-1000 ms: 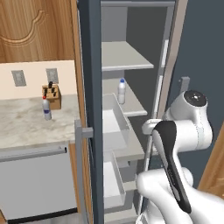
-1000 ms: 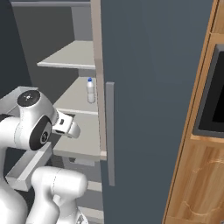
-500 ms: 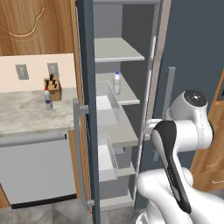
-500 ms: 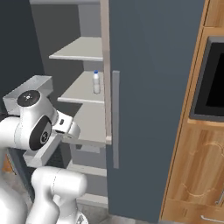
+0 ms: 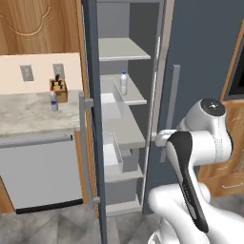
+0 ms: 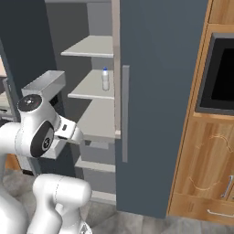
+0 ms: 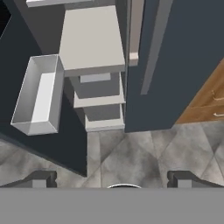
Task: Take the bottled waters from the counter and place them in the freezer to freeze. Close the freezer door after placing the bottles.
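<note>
One bottled water (image 5: 123,84) with a blue cap stands upright on a middle shelf inside the open freezer (image 5: 121,138); the right base view also shows this bottle (image 6: 105,79). A second small bottle (image 5: 53,100) stands on the counter (image 5: 26,114), just in front of the knife block. The freezer door (image 5: 93,119) is swung wide open, edge-on to the camera. My gripper (image 7: 113,179) is open and empty. It hangs in front of the freezer, well back from the shelves, and looks down at the lower drawers and the floor.
A wooden knife block (image 5: 58,89) sits at the back of the counter. A grey dishwasher front (image 5: 40,171) is below. The open door carries a grey bin (image 7: 37,94). To the right are the closed dark door (image 6: 160,91) and the wooden oven cabinet (image 6: 205,151).
The whole picture has shifted and the freezer looks smaller and further left, so the base has driven back from it. The gripper stays open and empty; the bottles have not moved.
</note>
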Tool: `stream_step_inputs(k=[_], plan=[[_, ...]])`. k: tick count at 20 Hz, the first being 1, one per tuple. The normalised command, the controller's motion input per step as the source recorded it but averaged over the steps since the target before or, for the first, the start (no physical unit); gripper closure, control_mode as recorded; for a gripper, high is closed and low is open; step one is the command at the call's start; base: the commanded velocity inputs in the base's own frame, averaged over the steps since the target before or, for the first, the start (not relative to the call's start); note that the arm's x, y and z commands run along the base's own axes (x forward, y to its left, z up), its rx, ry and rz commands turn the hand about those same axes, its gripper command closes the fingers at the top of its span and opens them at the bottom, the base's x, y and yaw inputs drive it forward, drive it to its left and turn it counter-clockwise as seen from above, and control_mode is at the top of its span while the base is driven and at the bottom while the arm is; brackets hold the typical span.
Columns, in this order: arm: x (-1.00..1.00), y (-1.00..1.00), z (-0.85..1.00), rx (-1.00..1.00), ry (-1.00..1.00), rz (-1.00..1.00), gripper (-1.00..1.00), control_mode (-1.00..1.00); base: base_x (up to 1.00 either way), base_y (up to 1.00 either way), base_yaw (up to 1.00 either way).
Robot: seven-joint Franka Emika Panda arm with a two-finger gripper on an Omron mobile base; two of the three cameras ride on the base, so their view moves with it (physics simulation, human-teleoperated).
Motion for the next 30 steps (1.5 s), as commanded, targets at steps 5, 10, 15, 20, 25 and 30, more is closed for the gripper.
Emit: stream_step_inputs(k=[5, 10, 15, 20, 25, 30], plan=[[0.0, 0.0, 0.0, 0.0, 0.0, 0.0, -1.0, 1.0, -0.6, 0.29, 0.0], [0.0, 0.0, 0.0, 0.0, 0.0, 0.0, -1.0, 1.0, -0.47, 0.39, 0.0], [0.0, 0.0, 0.0, 0.0, 0.0, 0.0, -1.0, 1.0, -0.07, 0.71, -0.01], [0.0, 0.0, 0.0, 0.0, 0.0, 0.0, -1.0, 1.0, 0.0, 0.91, -0.02], [0.0, 0.0, 0.0, 0.0, 0.0, 0.0, -1.0, 1.0, 0.06, 0.89, -0.11], [0.0, 0.0, 0.0, 0.0, 0.0, 0.0, -1.0, 1.0, 0.32, 0.8, -0.16]])
